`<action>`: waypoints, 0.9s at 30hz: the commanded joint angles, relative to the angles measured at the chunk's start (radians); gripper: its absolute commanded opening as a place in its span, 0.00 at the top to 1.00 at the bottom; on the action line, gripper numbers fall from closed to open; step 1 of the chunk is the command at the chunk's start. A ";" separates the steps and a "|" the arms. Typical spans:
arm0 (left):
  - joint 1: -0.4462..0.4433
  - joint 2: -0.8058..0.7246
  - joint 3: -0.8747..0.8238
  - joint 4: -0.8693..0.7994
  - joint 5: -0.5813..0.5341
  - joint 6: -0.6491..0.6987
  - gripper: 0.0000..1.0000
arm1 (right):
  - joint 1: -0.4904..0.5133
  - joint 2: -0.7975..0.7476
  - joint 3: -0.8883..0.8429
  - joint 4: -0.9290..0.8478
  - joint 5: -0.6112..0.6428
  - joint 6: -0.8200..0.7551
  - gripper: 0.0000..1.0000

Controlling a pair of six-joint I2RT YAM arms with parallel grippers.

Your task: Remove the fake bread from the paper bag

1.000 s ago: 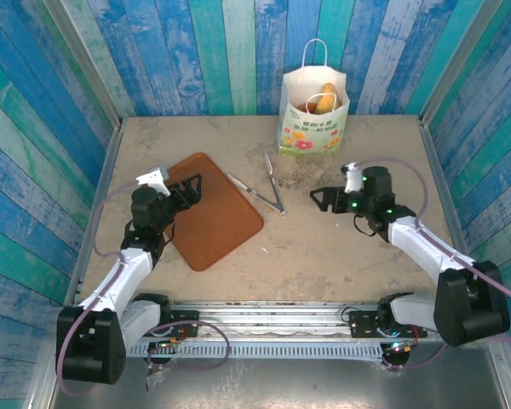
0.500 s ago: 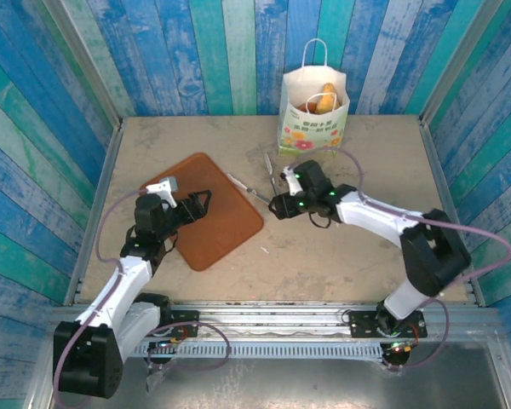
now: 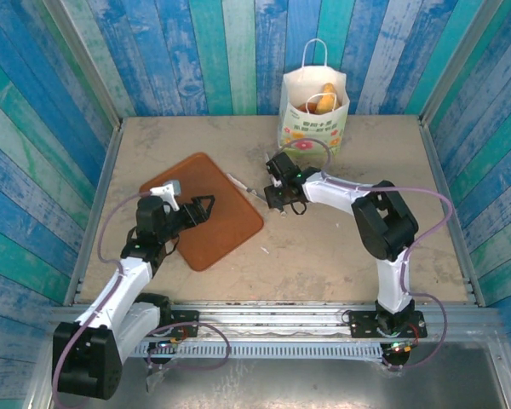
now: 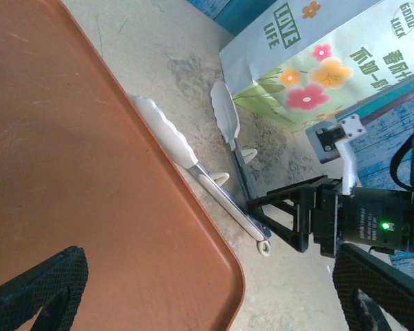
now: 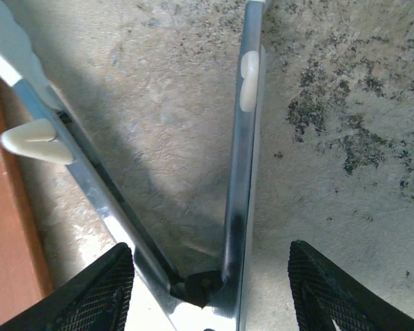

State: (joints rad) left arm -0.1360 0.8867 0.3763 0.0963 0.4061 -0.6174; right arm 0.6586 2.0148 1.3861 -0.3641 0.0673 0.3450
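The white paper bag (image 3: 313, 119) stands upright at the back of the table, its flower print (image 4: 310, 62) in the left wrist view. Golden fake bread (image 3: 321, 100) shows in its open mouth. My right gripper (image 3: 274, 198) is low over metal tongs (image 3: 257, 192) lying in front of the bag. In the right wrist view it (image 5: 210, 276) is open, one pad on each side of the tongs' hinge (image 5: 200, 286), gaps on both sides. My left gripper (image 3: 201, 207) hangs wide open over the tray, holding nothing (image 4: 208, 265).
A flat reddish-brown tray (image 3: 213, 217) lies left of centre; its edge (image 5: 7, 241) is close beside the tongs. The tongs' two arms (image 4: 214, 186) spread towards the bag. Blue plank walls close in the table on three sides.
My right arm has swung left from the right-middle of the table to the tongs' hinge, and its jaws have narrowed. The left gripper has shifted slightly over the tray.
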 commanded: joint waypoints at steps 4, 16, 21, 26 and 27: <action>-0.008 -0.029 -0.006 -0.007 0.031 0.009 0.04 | -0.033 0.056 0.059 -0.016 0.006 0.049 0.41; -0.017 -0.037 -0.012 -0.020 0.028 -0.006 0.00 | -0.051 0.127 0.061 -0.015 -0.014 0.042 0.47; -0.022 -0.025 -0.009 -0.026 0.034 -0.009 0.03 | -0.051 0.090 -0.015 -0.018 -0.006 0.035 0.52; -0.028 -0.021 -0.002 -0.037 0.030 -0.012 0.04 | -0.051 0.006 -0.125 -0.026 0.021 0.028 0.53; -0.031 -0.020 -0.001 -0.034 0.031 -0.015 0.04 | -0.051 -0.009 -0.147 -0.028 0.027 0.028 0.54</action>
State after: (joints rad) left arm -0.1596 0.8768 0.3660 0.0734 0.4263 -0.6266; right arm 0.6067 2.0254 1.3159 -0.2840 0.0788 0.3737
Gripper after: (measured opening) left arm 0.965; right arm 0.463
